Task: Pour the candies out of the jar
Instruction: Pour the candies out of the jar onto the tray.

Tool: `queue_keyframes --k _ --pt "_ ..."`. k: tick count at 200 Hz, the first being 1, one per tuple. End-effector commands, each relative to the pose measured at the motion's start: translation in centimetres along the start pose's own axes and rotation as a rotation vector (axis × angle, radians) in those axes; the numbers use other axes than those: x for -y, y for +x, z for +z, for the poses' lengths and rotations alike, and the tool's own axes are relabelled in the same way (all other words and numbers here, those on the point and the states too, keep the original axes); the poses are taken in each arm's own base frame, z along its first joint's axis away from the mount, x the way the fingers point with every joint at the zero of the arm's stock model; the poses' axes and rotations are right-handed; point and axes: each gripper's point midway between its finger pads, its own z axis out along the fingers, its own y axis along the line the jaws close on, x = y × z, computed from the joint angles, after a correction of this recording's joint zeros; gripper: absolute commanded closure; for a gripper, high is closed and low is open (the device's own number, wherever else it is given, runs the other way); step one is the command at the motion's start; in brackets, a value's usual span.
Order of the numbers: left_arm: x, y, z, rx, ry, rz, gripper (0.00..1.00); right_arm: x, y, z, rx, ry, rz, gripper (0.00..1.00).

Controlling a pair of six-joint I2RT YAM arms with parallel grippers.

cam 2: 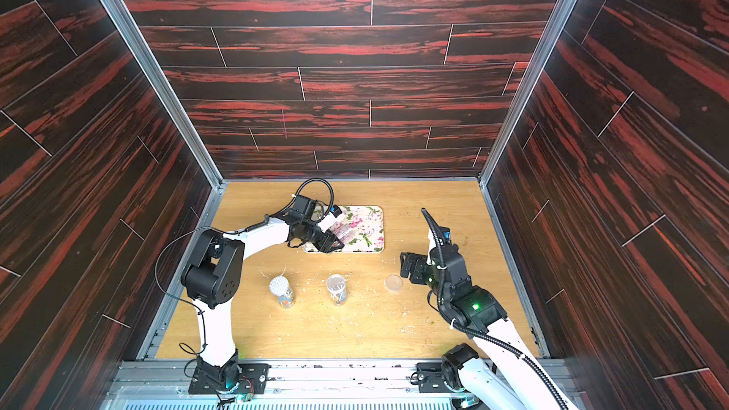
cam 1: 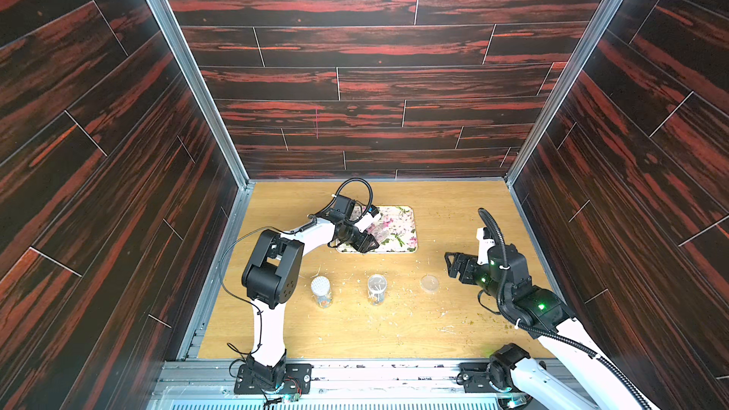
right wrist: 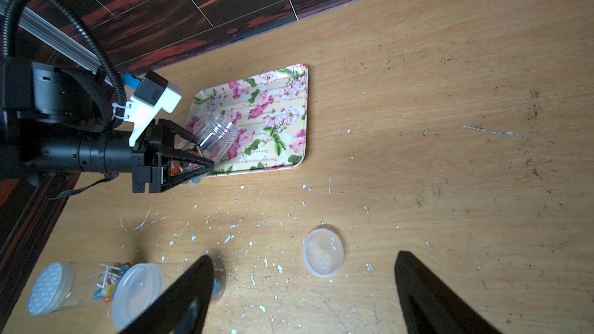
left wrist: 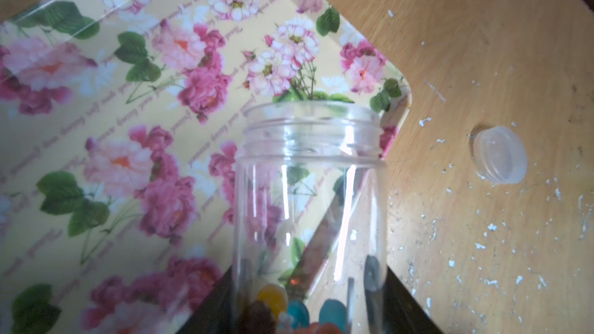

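My left gripper (cam 1: pixel 369 245) is shut on a clear, lidless jar (left wrist: pixel 308 187), gripping it near the base. The jar (right wrist: pixel 217 133) is tilted, with its open mouth over the floral tray (cam 1: pixel 398 226). The candies (left wrist: pixel 273 297), yellow, blue, orange and dark, lie at the jar's bottom between the jaws. In the right wrist view they show as orange and blue spots (right wrist: pixel 176 171) by the fingers. No candy shows on the tray (left wrist: pixel 128 91). My right gripper (cam 1: pixel 449 264) is open above the table at the right and holds nothing.
A loose clear lid (cam 1: pixel 429 283) lies on the table near my right gripper (right wrist: pixel 305 257). Two more jars stand near the front: one with a white sealed top (cam 1: pixel 321 289), one with a clear lid (cam 1: pixel 376 289). Pale crumbs litter the wooden table.
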Motion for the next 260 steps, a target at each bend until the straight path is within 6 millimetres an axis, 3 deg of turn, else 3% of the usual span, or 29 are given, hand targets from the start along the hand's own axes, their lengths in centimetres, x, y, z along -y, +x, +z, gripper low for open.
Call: queue_keyframes --k 1,80,199,260 --pt "-0.4 -0.9 -1.1 -0.03 -0.028 0.061 0.63 0.1 0.2 -0.3 -0.008 -0.005 0.003 0.09" --pt "-1.5 0.3 -1.6 -0.173 -0.07 0.116 0.63 0.1 0.8 -0.3 -0.031 -0.007 0.001 0.09" --pt "-3.9 0.4 -2.2 -0.283 -0.165 0.213 0.63 0.2 1.7 0.3 -0.065 -0.009 0.002 0.09" --pt "-5.8 1.0 -3.7 -0.392 -0.269 0.314 0.63 0.0 2.2 0.8 -0.084 -0.023 -0.002 0.09"
